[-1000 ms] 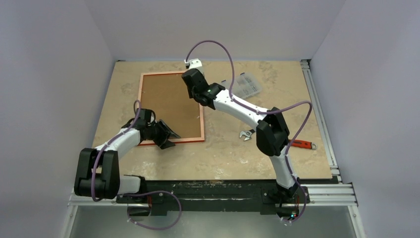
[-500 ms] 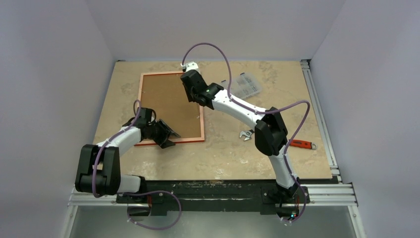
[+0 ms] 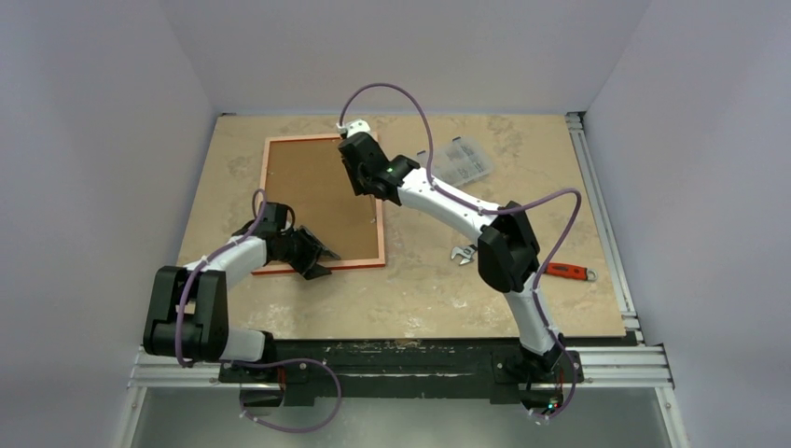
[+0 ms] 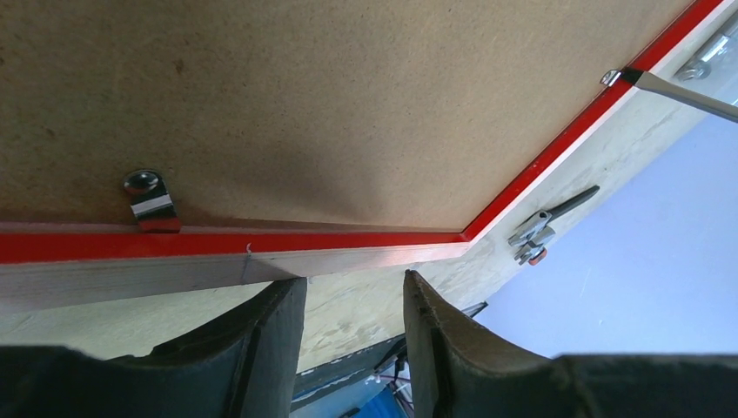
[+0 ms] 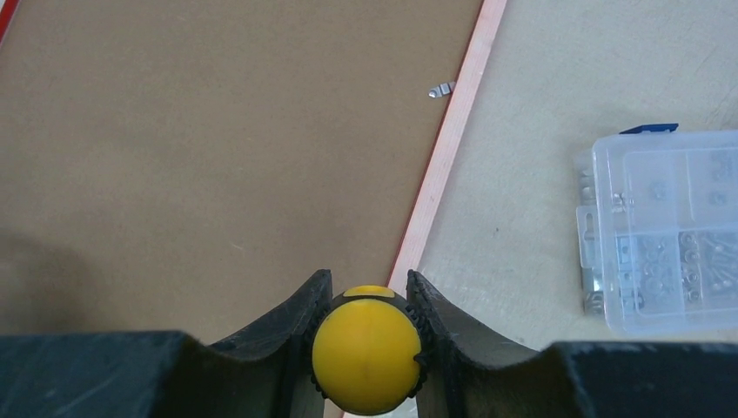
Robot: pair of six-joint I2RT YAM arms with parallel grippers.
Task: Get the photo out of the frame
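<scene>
The frame [image 3: 322,266] lies face down on the table, its thin red rim around the photo's brown board back [image 3: 317,196]; the print side is hidden. In the left wrist view my left gripper [image 4: 352,283] is open and empty, just off the frame's near edge [image 4: 261,244], by a metal retaining clip [image 4: 148,196]. In the top view it is at the middle of the near edge. My right gripper [image 5: 369,283] is shut on a yellow-handled screwdriver [image 5: 367,357], above the frame's right edge [image 3: 362,168]. The screwdriver's shaft [image 4: 679,91] reaches a clip [image 4: 613,77] on that edge.
A clear plastic box of small parts [image 3: 464,161] stands right of the frame, also in the right wrist view [image 5: 666,231]. A wrench [image 3: 464,253] and a red-handled tool [image 3: 569,272] lie on the table's right half. Another clip [image 5: 442,89] sits farther along the frame's right edge.
My right gripper with the screwdriver has shifted a little toward the front along the frame's right edge. The left gripper has barely moved.
</scene>
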